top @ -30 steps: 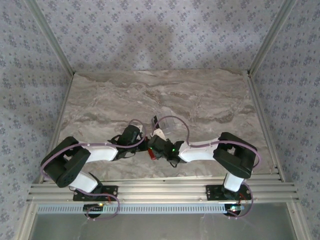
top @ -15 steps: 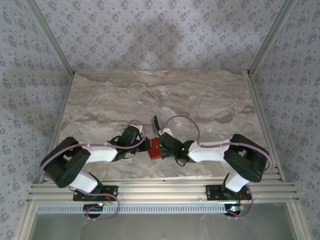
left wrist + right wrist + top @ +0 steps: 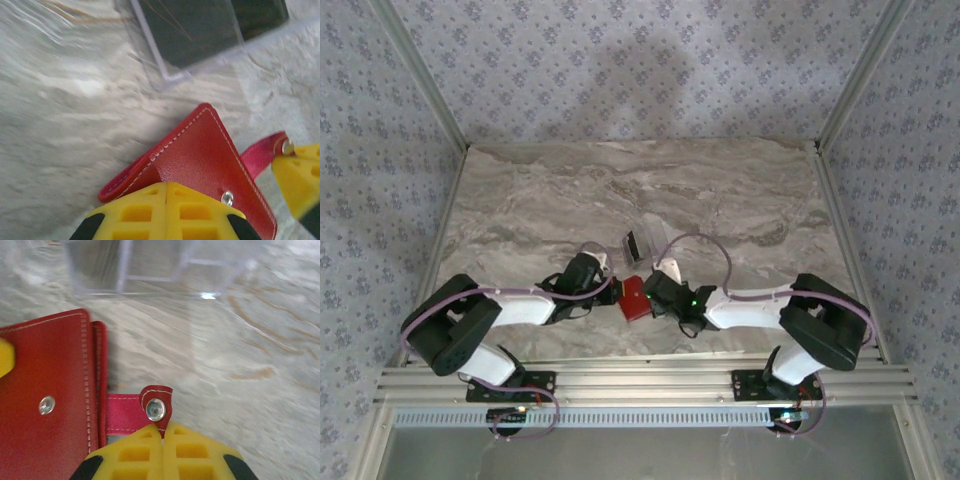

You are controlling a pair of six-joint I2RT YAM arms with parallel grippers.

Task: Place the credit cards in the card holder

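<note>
1. Down at the near edge of the tabletop (image 3: 520, 200), both arms fold inward and meet about midway between its left and right edges.
2. Left gripper (image 3: 166, 195): yellow fingers pressed flat together, fully closed, with the tips on the left part of the red cover. Whether any leather sits between them I cannot tell.
3. Right gripper (image 3: 162, 435): closed as well, the two fingers meeting in a tight seam. Its tips are right at the end of the snap tab (image 3: 132, 412), just below the tab's silver stud. Pinched or merely touched, I cannot tell.
4. Between the two grippers is the card holder (image 3: 635, 298), lying on the marble close to the near edge. It is folded over, red side up, and the tab sticks out unfastened on the right gripper's side.
5. Just beyond it, toward the far edge, stands the clear plastic box (image 3: 150, 270), with a strip of bare marble between the two.
6. And the credit cards (image 3: 200, 25) are dark shapes showing through that box's transparent wall, apart from the card holder.
</note>
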